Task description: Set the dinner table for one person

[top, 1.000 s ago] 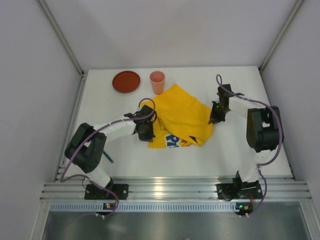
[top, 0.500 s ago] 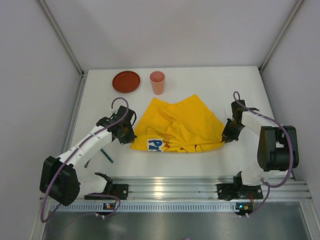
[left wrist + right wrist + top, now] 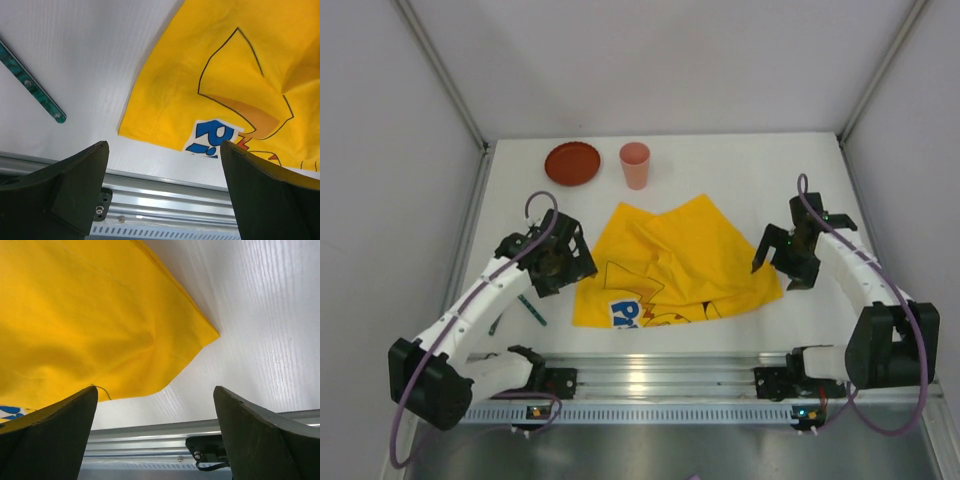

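Note:
The dinner table point(image 3: 750, 165) is a white top with a silver rail point(image 3: 650, 375) at its near edge. A yellow cartoon-printed cloth point(image 3: 670, 265) lies spread out at its middle, still wrinkled. My left gripper point(image 3: 560, 262) hangs open just off the cloth's left edge, and in the left wrist view the left gripper point(image 3: 163, 165) holds nothing above the cloth's near left corner point(image 3: 135, 131). My right gripper point(image 3: 783, 257) hangs open at the cloth's right corner. Seen from the right wrist, the right gripper point(image 3: 155, 405) is empty and the cloth point(image 3: 90, 315) lies flat below.
A red plate point(image 3: 572, 163) and a pink cup point(image 3: 635, 165) stand at the back left. A thin green utensil point(image 3: 534, 311) lies left of the cloth near the front edge, and the green utensil point(image 3: 32, 82) also shows in the left wrist view.
Both grippers have opened and let go of the cloth. The arms drew apart toward the near edge, and the cloth now lies spread wider and flatter.

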Controlling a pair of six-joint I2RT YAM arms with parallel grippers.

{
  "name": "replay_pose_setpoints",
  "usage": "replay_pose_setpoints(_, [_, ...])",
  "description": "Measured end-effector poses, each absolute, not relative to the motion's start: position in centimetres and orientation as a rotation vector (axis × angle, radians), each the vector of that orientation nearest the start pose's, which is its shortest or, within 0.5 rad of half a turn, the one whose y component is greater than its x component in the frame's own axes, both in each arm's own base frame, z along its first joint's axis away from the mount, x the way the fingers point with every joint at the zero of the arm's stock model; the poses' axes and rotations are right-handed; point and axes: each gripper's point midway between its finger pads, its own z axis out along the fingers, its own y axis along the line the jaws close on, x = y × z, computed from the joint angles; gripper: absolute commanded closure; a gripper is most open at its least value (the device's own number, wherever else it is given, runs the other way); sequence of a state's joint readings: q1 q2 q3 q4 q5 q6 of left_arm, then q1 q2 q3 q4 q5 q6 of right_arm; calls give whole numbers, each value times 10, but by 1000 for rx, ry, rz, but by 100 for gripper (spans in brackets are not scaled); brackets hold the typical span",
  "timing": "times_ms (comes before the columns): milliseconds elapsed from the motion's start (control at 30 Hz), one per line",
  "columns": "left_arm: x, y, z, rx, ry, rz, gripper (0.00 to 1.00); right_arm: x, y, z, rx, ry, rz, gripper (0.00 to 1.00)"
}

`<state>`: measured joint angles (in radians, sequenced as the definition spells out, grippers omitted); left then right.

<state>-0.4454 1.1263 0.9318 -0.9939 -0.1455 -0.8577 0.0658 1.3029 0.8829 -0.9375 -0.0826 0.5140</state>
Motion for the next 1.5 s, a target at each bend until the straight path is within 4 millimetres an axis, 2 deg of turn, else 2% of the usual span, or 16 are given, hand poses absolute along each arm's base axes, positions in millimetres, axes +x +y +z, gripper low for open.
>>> replay_pose_setpoints(133, [227, -102, 130, -539, 2639, -141, 3, 253, 49, 111, 576, 2770, 230, 0])
replay_pose_setpoints(200, [245, -103, 124, -514, 2648, -118, 4, 280, 51, 123, 542, 2725, 246, 0])
replay_pose_setpoints(267, [266, -105, 113, -500, 2660, -99, 5, 305, 54, 126, 516, 2698, 261, 0])
replay_pose_setpoints(367, [290, -106, 91, -484, 2692, -87, 8, 340, 62, 113, 488, 2705, 302, 0])
replay_pose_setpoints(500, [317, -111, 66, -449, 2739, -96, 11, 378, 76, 78, 456, 2748, 382, 0])
replay_pose_setpoints(667, [360, -135, 49, -375, 2756, -183, 13, 401, 95, 53, 419, 2764, 487, 0])
replay_pose_setpoints(767, [369, -144, 41, -352, 2761, -231, 18, 418, 114, 50, 362, 2743, 552, 0])
replay_pose_setpoints(900, [368, -150, 29, -344, 2793, -265, 26, 429, 148, 46, 261, 2736, 621, 0])
replay_pose_setpoints(1000, [369, -154, 27, -339, 2791, -290, 46, 432, 172, 46, 191, 2730, 664, 2])
replay_pose_setpoints(1033, [370, -155, 26, -336, 2791, -300, 58, 432, 179, 45, 171, 2731, 677, 3])
replay_pose_setpoints(1100, [370, -159, 24, -331, 2792, -328, 81, 431, 189, 45, 143, 2728, 701, 15])
replay_pose_setpoints(1133, [370, -162, 23, -328, 2798, -342, 100, 431, 192, 45, 136, 2727, 706, 29])
replay_pose_setpoints(1233, [372, -166, 23, -318, 2791, -366, 100, 431, 194, 40, 126, 2732, 707, 67])
replay_pose_setpoints(1267, [372, -167, 23, -316, 2791, -367, 100, 430, 193, 38, 131, 2738, 698, 92])
replay_pose_setpoints(1300, [372, -167, 22, -317, 2790, -363, 100, 430, 191, 35, 129, 2741, 687, 100])
replay_pose_setpoints(1500, [371, -157, 22, -357, 2783, -313, 100, 426, 155, 24, 248, 2762, 601, 100])
